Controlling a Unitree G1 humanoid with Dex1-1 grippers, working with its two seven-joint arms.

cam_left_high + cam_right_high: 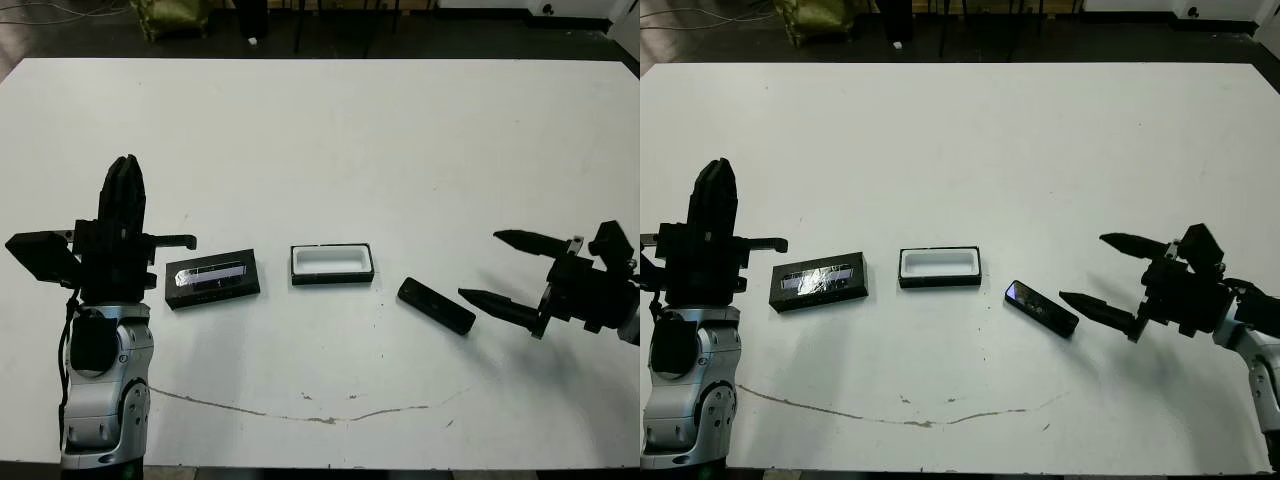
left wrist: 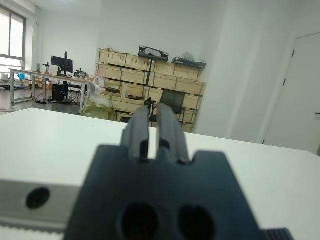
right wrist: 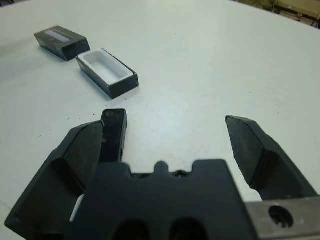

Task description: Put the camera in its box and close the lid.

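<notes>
Left eye view shows the slim black oblong camera (image 1: 436,306) lying flat on the white worktop (image 1: 330,150), its long axis slanting from near the box down toward the robot's right. The right pincer (image 1: 505,270) sits just beside the bar's nearer end, fingers spread wide and pointing at it; one fingertip (image 1: 468,294) nearly touches that end. The right arm is plainly the nearer one. The bar lies roughly in line with the fingers rather than across them, so a grip would likely need the wrist to turn or shift sideways.

The small shallow black box with white lining (image 1: 332,264) stands open just beyond the camera, and the flat black lid with a silvery strip (image 1: 212,280) lies beside it, close to the left pincer (image 1: 124,185), which points upward with its fingers pressed nearly together.

In the right wrist view one finger (image 3: 75,155) covers part of the camera, so its near end cannot be made out.
</notes>
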